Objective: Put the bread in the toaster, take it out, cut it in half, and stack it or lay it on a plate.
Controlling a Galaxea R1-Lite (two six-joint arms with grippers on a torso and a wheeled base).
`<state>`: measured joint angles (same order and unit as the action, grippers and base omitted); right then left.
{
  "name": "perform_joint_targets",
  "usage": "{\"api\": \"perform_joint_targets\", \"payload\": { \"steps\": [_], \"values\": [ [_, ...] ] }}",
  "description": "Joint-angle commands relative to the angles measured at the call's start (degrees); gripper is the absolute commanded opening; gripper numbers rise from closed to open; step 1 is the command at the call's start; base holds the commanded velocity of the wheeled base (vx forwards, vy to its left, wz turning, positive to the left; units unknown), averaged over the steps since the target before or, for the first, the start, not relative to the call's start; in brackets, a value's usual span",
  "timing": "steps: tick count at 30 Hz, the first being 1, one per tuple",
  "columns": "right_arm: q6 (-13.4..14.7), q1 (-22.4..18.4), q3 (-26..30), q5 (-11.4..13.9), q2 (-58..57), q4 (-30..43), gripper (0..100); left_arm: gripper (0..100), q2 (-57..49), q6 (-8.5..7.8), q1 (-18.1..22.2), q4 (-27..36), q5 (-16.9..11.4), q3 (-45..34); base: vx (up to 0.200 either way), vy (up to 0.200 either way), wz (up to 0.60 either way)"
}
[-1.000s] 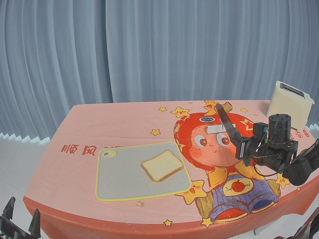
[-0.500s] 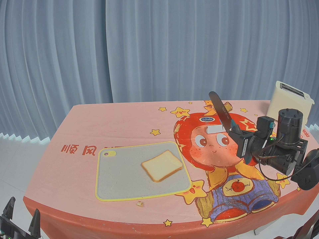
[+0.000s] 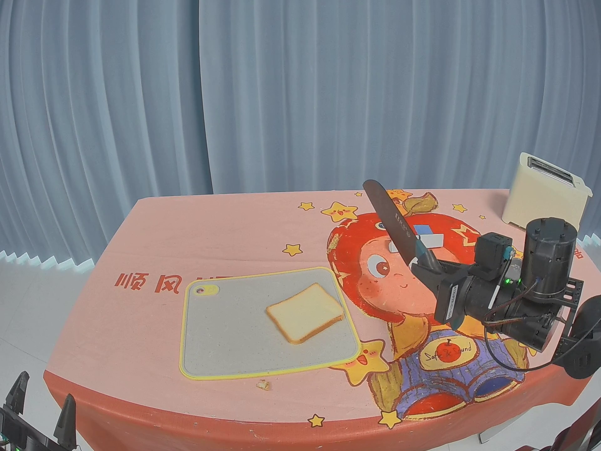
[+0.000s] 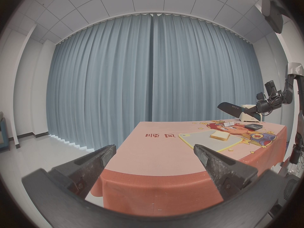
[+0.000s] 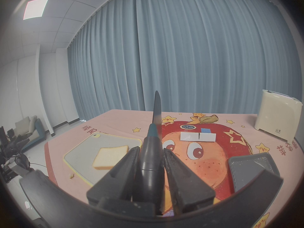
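The right gripper (image 3: pixel 438 270) has swung the knife (image 3: pixel 391 220) leftward toward the cutting board (image 3: pixel 225 333) since a second ago, and the blade tip now reaches farther over the table (image 3: pixel 206 239). Nearest, the left gripper (image 4: pixel 154 149) hangs off the table's front left corner, with its fingers spread and nothing between them. A crumb (image 3: pixel 264 384) lies just in front of the board. The bread (image 3: pixel 305 312) lies flat on the board's right half, uncut. To its right, the right gripper is clamped on the knife's handle, with the blade raised and slanting up to the left, well apart from the bread. The right wrist view shows a dark square tray (image 5: pixel 250 168) on the table beside that gripper; in the head view the arm stands in front of it. Behind the blade lie white and blue cards (image 3: pixel 429 239), partly covered by it. The toaster (image 3: pixel 544 198) stands at the far right corner, before the curtain (image 3: pixel 300 76).
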<state>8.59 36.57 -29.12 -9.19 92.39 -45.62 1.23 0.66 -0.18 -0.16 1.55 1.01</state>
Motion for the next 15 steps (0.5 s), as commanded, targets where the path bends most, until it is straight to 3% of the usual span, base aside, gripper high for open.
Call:
{"api": "perform_joint_targets", "payload": {
  "steps": [1, 15],
  "values": [
    [0.1, 1.6, 0.6, 0.0, -0.2, -0.2, 0, 100, 0.1, 0.04, 0.0, 0.1, 0.0, -1.0, 0.0, 0.0, 0.0],
    [0.1, 3.9, 2.1, 0.3, 0.0, -0.3, 0, 100, 0.1, 0.04, 0.0, 0.0, 0.0, -1.0, 0.0, 0.0, 0.0]
  ]
}}
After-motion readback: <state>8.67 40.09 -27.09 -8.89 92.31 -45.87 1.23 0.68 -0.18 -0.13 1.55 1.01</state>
